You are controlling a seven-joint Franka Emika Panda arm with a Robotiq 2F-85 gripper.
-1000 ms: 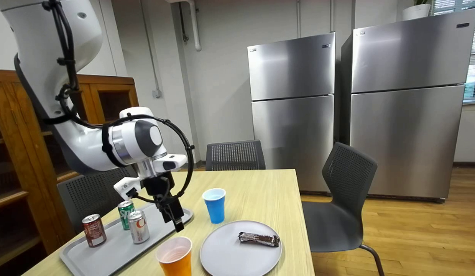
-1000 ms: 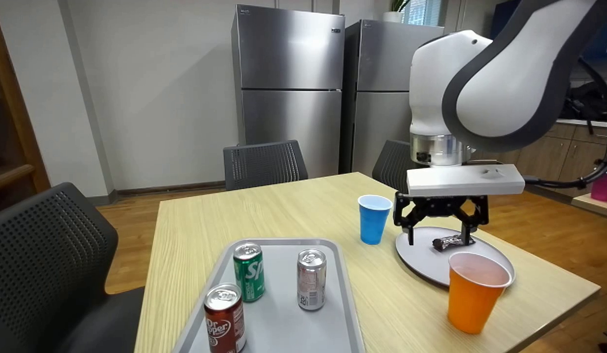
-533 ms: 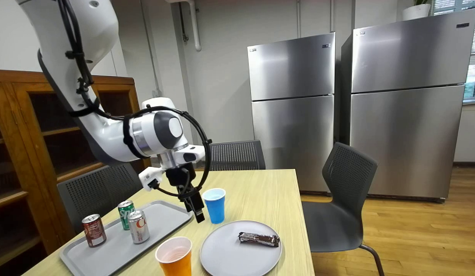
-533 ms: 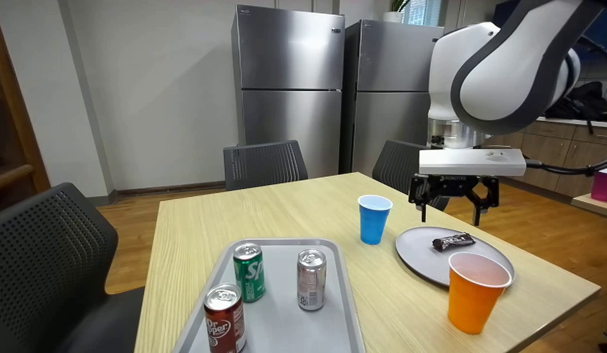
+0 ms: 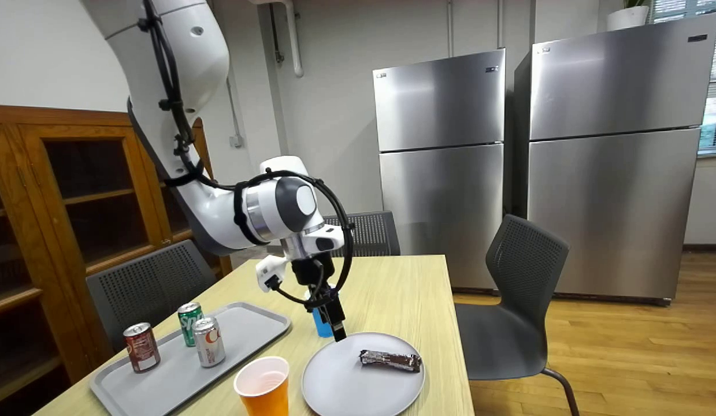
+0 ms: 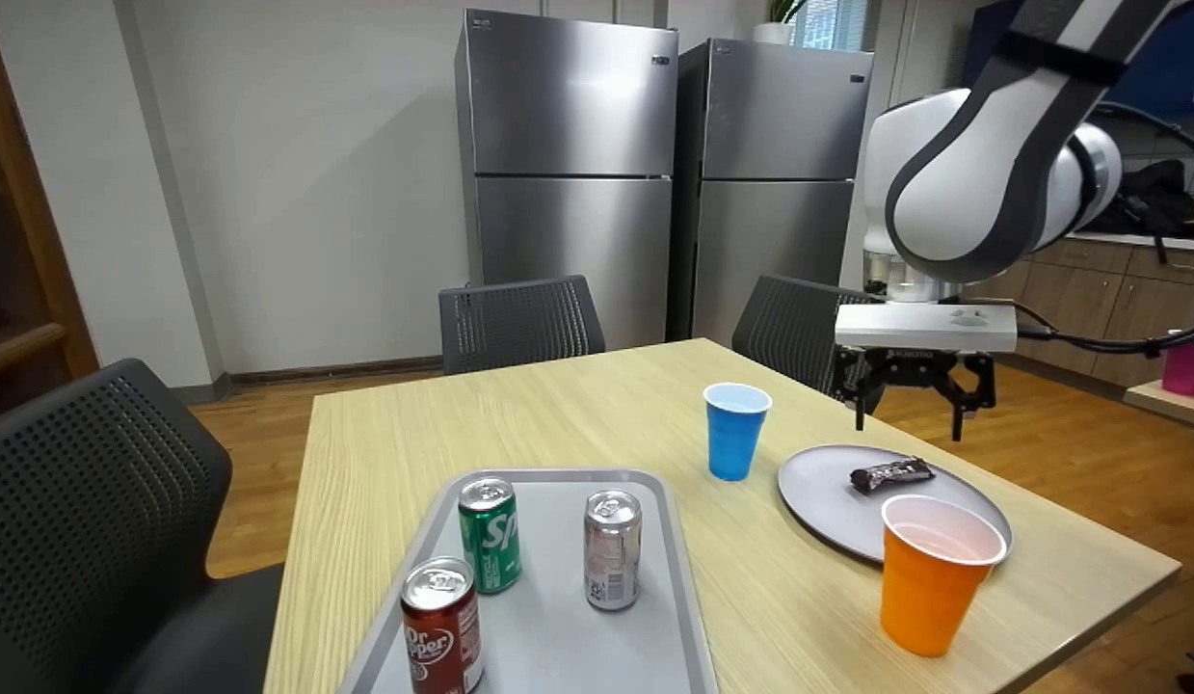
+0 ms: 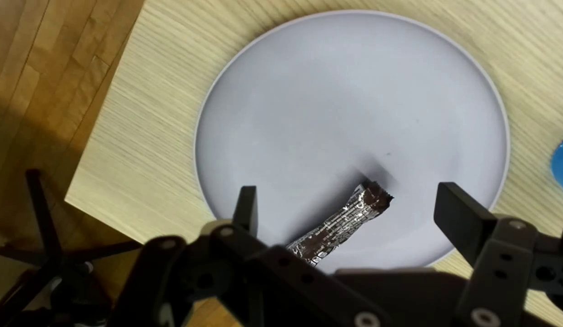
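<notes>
From afar I hold the gripper (image 6: 908, 431) above the plate (image 7: 308, 113), its fingers (image 7: 247, 206) spread wide — released. The wrapped bar (image 7: 336, 229) rests on the plate — below the fingers, and between them in my wrist view. The blue cup (image 6: 735, 439) and the orange cup (image 6: 932, 598) stand near the plate; the tray (image 6: 568, 655), bearing a green can (image 6: 491, 538), a silver can (image 6: 613, 551) and a dark-red can (image 6: 442, 627), lies farther from it.
</notes>
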